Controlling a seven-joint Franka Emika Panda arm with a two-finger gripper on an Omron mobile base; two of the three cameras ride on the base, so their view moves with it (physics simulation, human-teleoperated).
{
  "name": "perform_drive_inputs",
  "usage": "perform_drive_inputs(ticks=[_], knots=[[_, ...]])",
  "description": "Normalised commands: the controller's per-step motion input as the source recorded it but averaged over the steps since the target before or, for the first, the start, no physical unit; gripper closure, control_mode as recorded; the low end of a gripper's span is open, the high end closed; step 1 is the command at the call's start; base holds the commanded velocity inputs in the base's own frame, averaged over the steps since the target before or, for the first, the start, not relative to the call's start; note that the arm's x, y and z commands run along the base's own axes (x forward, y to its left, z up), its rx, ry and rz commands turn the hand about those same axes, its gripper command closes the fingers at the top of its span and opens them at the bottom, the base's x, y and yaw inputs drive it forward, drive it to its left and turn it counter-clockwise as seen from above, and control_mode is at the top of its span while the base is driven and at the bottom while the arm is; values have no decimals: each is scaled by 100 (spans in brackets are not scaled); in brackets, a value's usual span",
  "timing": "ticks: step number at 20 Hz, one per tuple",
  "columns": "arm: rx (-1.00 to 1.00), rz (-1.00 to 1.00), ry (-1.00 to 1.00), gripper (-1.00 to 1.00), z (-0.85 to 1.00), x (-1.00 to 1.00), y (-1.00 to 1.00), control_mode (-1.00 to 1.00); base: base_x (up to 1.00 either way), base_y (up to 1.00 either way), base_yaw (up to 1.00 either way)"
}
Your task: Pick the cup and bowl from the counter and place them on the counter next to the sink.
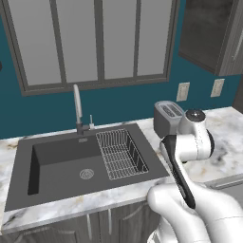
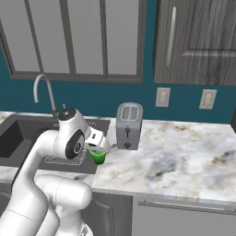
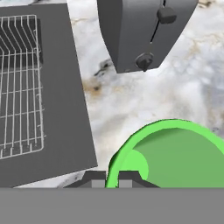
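Here the green cup (image 3: 175, 153) is held by its rim in the closed gripper (image 3: 112, 177), just above the marble counter (image 3: 144, 96) between the sink (image 3: 65, 109) and the toaster (image 3: 140, 30). The placing step appears to be in hand — next, the cup needs lowering onto the bare counter and releasing; the bowl would then be fetched.

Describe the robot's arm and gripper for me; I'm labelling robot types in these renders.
A glossy white arm of rounded, tube-like links, with round dark grey joint caps and a black strip along one link in the left base view. The gripper ends in two small dark grey fingertips. No cables or markings are visible.
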Motion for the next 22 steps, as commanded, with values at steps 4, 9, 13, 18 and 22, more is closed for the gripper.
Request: perform_drive_inputs(ticks=[4,9,13,18,22], knots=[[0,0,0,100,-40,21,-9,-100,0,0,0],[0,0,0,100,-45,27,-8,-100,0,0,0],[0,0,0,100,-41,21,-5,-100,0,0,0],[0,0,0,100,-26,18,-1,-100,0,0,0],[0,0,0,100,-15,5,0,-100,0,0,0]])
